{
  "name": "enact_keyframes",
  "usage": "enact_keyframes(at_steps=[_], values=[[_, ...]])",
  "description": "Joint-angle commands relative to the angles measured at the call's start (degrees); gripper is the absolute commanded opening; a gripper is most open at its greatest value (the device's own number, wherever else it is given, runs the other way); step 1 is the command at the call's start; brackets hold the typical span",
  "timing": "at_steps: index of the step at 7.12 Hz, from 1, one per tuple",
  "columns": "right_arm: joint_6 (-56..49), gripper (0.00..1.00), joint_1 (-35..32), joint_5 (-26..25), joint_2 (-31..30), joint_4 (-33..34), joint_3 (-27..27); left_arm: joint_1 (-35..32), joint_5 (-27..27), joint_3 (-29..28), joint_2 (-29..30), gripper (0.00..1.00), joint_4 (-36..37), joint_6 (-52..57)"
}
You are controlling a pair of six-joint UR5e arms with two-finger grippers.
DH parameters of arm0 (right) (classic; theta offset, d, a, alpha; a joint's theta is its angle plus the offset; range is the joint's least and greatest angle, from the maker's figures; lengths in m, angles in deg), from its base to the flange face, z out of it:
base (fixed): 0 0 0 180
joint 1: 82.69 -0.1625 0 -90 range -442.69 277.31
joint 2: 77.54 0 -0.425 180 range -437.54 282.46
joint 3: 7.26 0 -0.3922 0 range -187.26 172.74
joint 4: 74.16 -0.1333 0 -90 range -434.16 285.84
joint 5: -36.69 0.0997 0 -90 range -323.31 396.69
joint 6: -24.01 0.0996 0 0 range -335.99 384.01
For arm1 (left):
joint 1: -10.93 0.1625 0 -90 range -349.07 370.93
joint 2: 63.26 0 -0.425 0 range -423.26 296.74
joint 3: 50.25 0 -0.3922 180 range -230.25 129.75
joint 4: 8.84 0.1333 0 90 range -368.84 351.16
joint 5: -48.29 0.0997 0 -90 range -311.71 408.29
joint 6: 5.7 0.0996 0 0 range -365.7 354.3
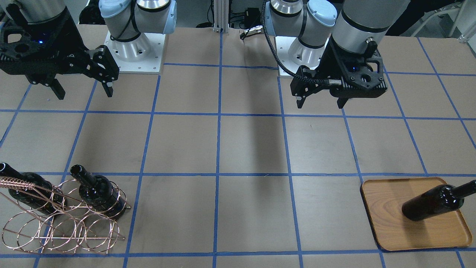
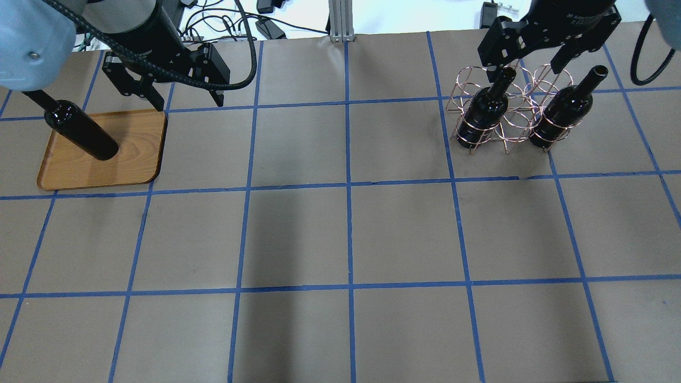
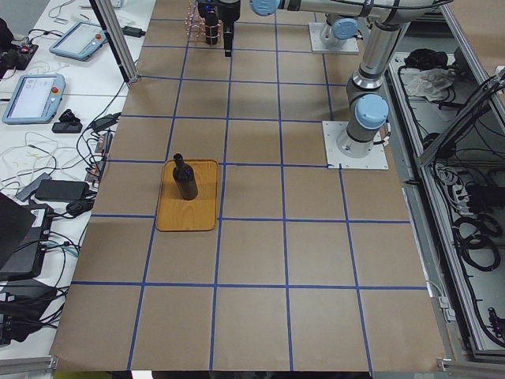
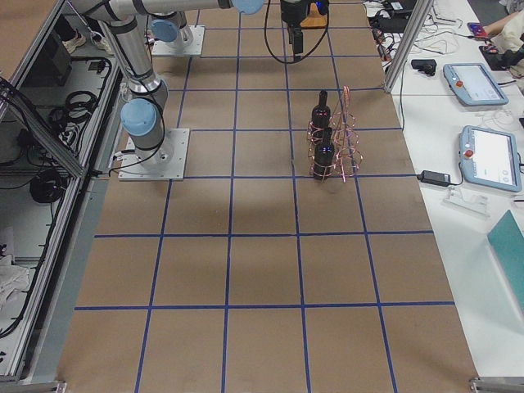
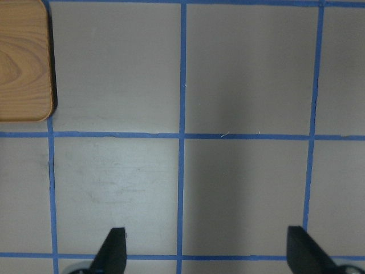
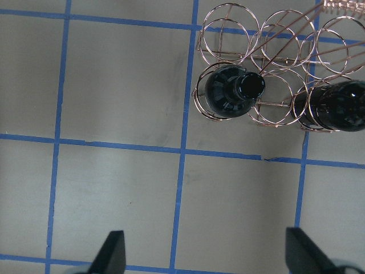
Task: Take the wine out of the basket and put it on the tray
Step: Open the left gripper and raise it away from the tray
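One wine bottle [image 1: 433,204] stands upright on the wooden tray [image 1: 386,208]; they also show in the overhead view as bottle [image 2: 82,133] and tray [image 2: 135,157]. Two more wine bottles [image 2: 484,111] [image 2: 564,109] stand in the copper wire basket [image 2: 513,125]. My left gripper [image 2: 186,100] is open and empty, above the table beside the tray's inner far corner [image 5: 23,63]. My right gripper [image 2: 524,64] is open and empty, high above the basket. The right wrist view looks down on one bottle's mouth [image 6: 231,94] and the other bottle [image 6: 336,105].
The brown table is marked with a blue tape grid [image 2: 348,186]. The two arm bases [image 1: 134,48] [image 1: 301,48] stand at the robot's edge. Tablets and cables [image 3: 47,87] lie on a side bench beyond the far edge.
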Motion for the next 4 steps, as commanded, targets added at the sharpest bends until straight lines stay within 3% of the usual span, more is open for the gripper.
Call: enact_keyframes(at_steps=[1, 4], values=[[0.0, 1.0, 0.0, 0.0, 0.0, 0.0, -0.2, -0.1, -0.3, -0.2, 0.0, 1.0, -1.7, 0.0], [0.1, 1.0, 0.0, 0.1, 0.0, 0.1, -0.3, -0.1, -0.3, 0.2, -0.8, 1.0, -1.5, 0.2]])
